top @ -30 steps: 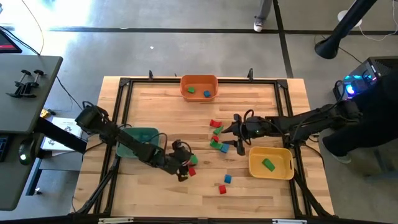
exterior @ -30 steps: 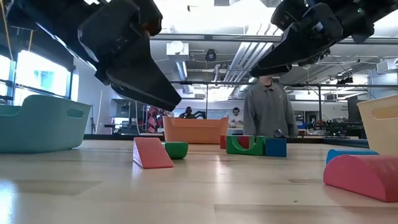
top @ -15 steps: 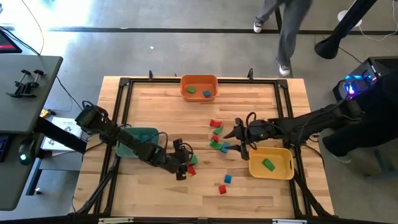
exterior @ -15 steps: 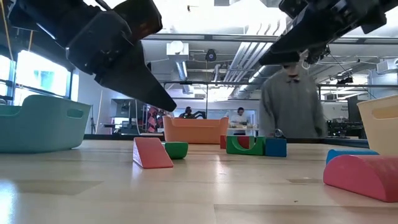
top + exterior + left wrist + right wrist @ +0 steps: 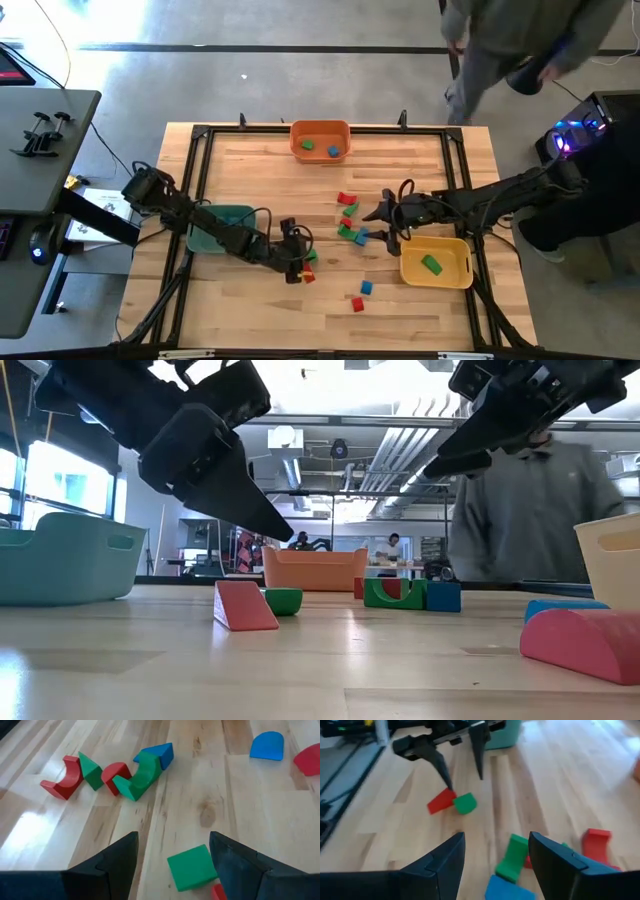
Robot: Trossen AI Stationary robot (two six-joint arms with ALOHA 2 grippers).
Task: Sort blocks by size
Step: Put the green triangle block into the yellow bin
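Hovering over the front middle of the wooden surface, the left gripper holds its fingers spread wide with nothing between them, directly above a green block that has a red wedge touching its side. Judging from this, the main risk is that the open fingers come down astride both pieces at once, or nudge the red wedge and push the green block askew, because the two lie pressed together. The right gripper, also open and empty, hangs above a tight cluster of blocks near the centre of the surface; a grasp there could catch a neighbour or scatter the heap, since the pieces touch one another. Counting bins: three, an orange bin at the far edge, a teal bin toward the left edge, and a yellow bin toward the right edge. Two small blocks lie in the orange bin and one green block in the yellow one. Loose on the surface, the cluster holds five pieces, two sit under the left gripper, and two more, a blue piece and a red piece, rest near the front edge.
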